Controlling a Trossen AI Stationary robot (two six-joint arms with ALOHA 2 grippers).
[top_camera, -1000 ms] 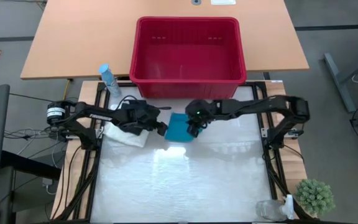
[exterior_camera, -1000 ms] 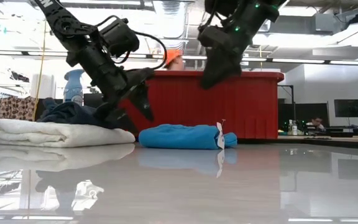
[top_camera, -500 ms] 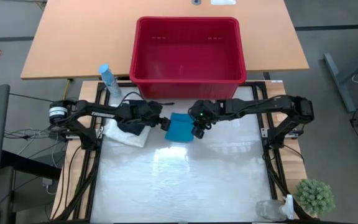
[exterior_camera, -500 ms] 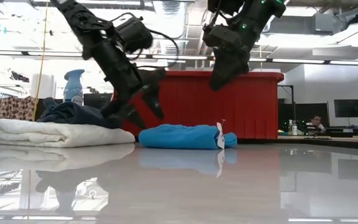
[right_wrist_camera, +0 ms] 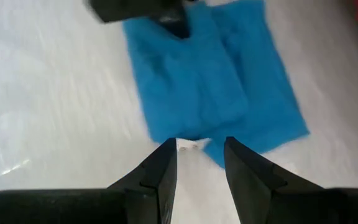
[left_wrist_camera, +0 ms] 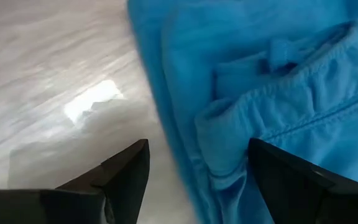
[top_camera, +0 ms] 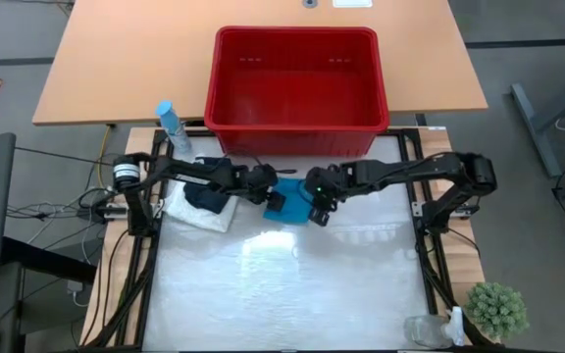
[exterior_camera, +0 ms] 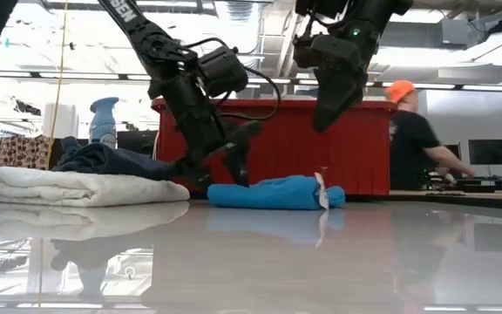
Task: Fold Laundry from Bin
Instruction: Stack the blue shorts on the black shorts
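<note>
Your left gripper (top_camera: 275, 201) hangs low over the left edge of the teal-blue cloth (top_camera: 292, 199), its fingers spread wide and holding nothing; in the left wrist view 1 finger (left_wrist_camera: 123, 171) sits over bare table and the other (left_wrist_camera: 291, 177) over the bunched hem. If you close from here, you may catch only the top fold, and the lift would pull the little bundle open rather than carry it whole. The glossy table (top_camera: 282, 284) looks slick, so a low pinch could also just push the cloth to the right.

Your right gripper (top_camera: 319, 213) hovers above the cloth's near right corner, fingers partly apart and empty. The 2 grippers are close over 1 small item, so a move by either toward the middle risks a knock between them.

To the left, the white folded cloth (top_camera: 199, 211) lies with the dark navy one (top_camera: 207, 196) on top, just beside the left arm's path; a sweep back could drag that stack. The red bin (top_camera: 296, 78) stands just beyond, on the far side, and looks empty. A blue spray bottle (top_camera: 172, 126) stands at the far left, and a person (exterior_camera: 417, 139) is moving behind the bin.
</note>
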